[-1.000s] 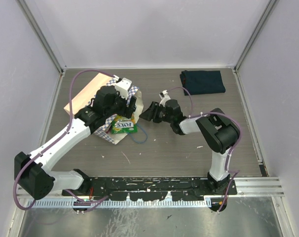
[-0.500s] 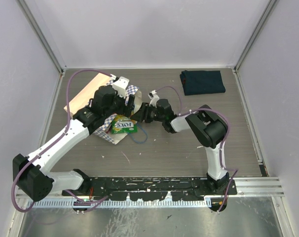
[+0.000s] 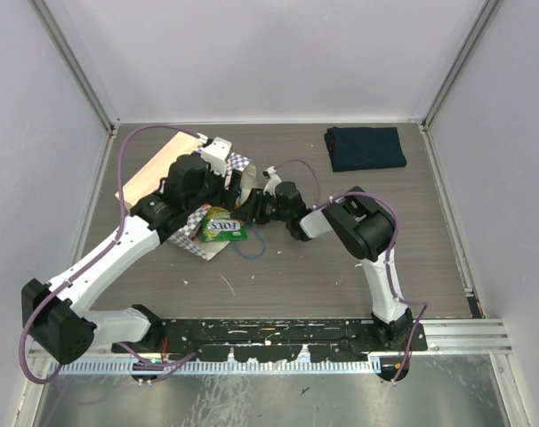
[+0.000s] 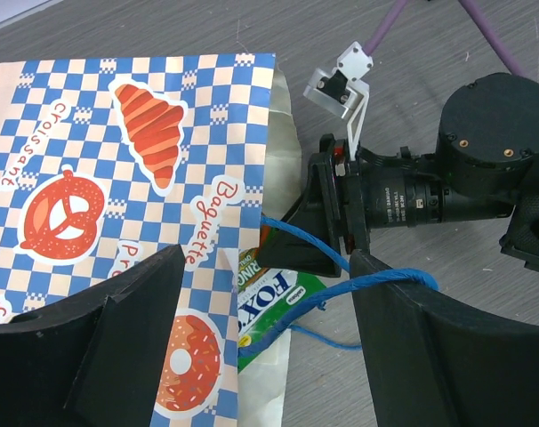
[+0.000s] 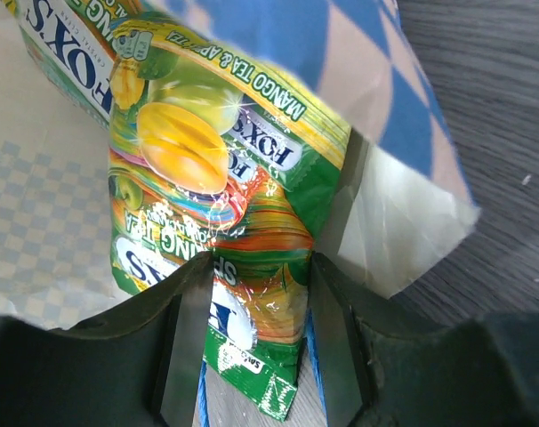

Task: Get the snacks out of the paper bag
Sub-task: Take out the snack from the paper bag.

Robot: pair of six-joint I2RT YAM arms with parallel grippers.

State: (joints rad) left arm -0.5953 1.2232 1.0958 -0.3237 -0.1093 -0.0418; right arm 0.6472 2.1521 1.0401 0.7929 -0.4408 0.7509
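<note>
Flat on the grey wood-grain tabletop [image 3: 341, 285] lies the cream-tan paper bag [image 3: 154, 173] with its blue-and-white checkered band, on its side at the left rear, mouth turned toward the right arm. Above the band hangs the left gripper [image 4: 268, 258], jaws spread wide and holding nothing. The right gripper [image 5: 259, 267] pokes into the bag's mouth, its jaws half closed on either side of a glossy green candy packet with fruit pictures [image 5: 252, 222]. Both fingers [image 5: 185, 338] sit at the packet's edges, but I cannot tell whether they have a firm hold. The packet lies at the mouth, its lower corner out over the tabletop. A folded dark navy cloth [image 3: 366, 148] rests well apart at the right rear. A thin blue cord handle [image 4: 385, 280] crosses one left fingertip.
</note>
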